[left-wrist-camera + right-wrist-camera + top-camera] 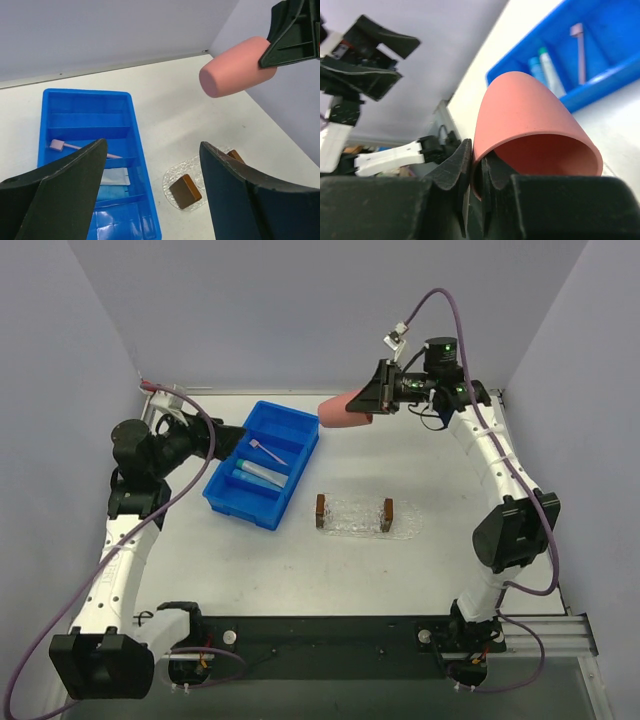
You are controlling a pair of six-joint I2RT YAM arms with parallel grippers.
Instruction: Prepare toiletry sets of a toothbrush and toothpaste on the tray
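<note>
The left gripper [232, 438] hangs wide open over the left edge of the blue bin [285, 410]. Inside, the toothbrush [268, 451] lies flat, its long axis far-left to near-right (head at the far-left end). The toothpaste [255, 475] tubes lie parallel in the next compartment nearer. Right of the bin, the tray [355, 517] sits lengthwise left to right. Far right, the right gripper [372, 400] pinches the rim of a pink cup [343, 411] held aloft, base pointing left.

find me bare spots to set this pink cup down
Widest for the pink cup: bare table in front of the tray. Also the strip behind the tray. Crowded: the blue bin with toothbrush, toothpaste, and left pincer at its edge.
</note>
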